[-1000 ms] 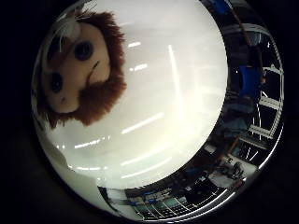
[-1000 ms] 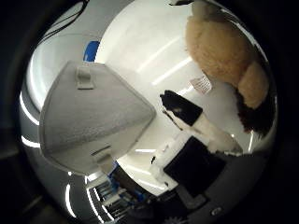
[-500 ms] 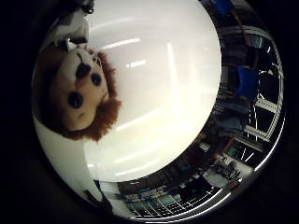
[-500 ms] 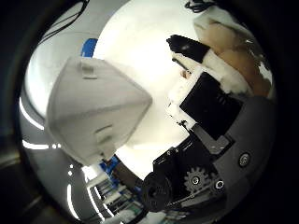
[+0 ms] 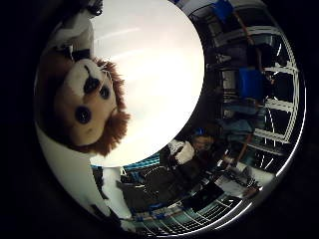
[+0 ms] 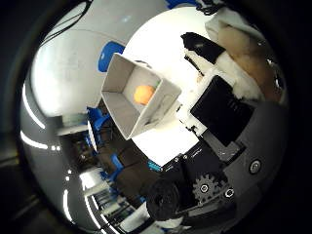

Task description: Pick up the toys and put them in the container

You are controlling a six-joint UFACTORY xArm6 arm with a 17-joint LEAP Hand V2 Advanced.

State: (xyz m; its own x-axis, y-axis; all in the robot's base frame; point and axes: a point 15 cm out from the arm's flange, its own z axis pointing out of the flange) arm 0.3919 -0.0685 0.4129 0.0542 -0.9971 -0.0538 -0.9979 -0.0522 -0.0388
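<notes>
While the hand [image 6: 214, 146] sits right up against the plush lion [image 5: 87, 107], its black-and-white fingers [image 6: 202, 46] reach in beside the tan fur in the thumb side view, touching the toy. They're actually holding it, not just resting against it. The geared, dark body of the hand fills a big chunk of that view.

From the little finger side, the lion's face is huge and close to the palm: pale muzzle, dark eyes and nose, reddish-brown fur all round it. It is held up off the round white bench [image 5: 154, 79], with a white part of the hand showing beside its head.

The container [image 6: 136, 100] is a white open box, tilted so you look straight into its mouth, and there's an orange toy [image 6: 144, 93] lying inside on its floor. It stands on the bench near the rim, apart from the hand and the lion, with a bare stretch of white top between them.

As for room: the bench top beyond the lion is wide and bare right out to its curved edge. Past that edge the floor drops away to a cluttered room with blue chairs [image 5: 251, 82] and shelving, well apart from the bench.
</notes>
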